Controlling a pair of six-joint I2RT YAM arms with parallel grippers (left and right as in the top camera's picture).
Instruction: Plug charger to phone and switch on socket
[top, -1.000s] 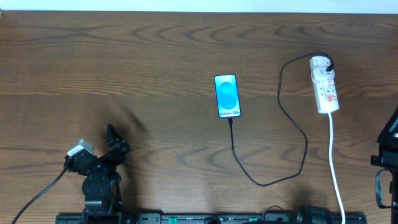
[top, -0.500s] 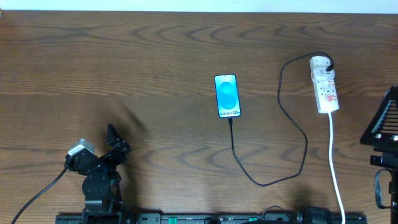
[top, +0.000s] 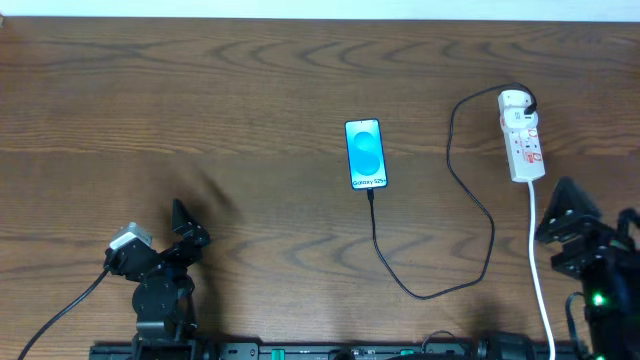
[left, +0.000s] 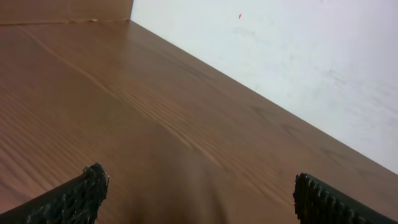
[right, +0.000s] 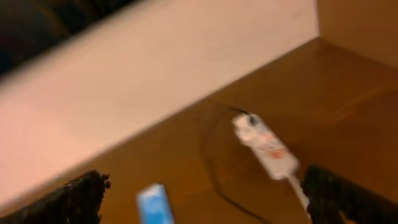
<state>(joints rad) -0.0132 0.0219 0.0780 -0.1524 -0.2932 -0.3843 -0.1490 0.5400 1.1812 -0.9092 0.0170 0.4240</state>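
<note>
Charger joins phone at its 6 o'clock end and socket; switch state unreadable. Left tool and right tool gape wide, empty.

Left gripper and right gripper gape wide — both empty.

Blue-screened phone, black charger, white socket with red marks, brown wood-grained table.
</note>
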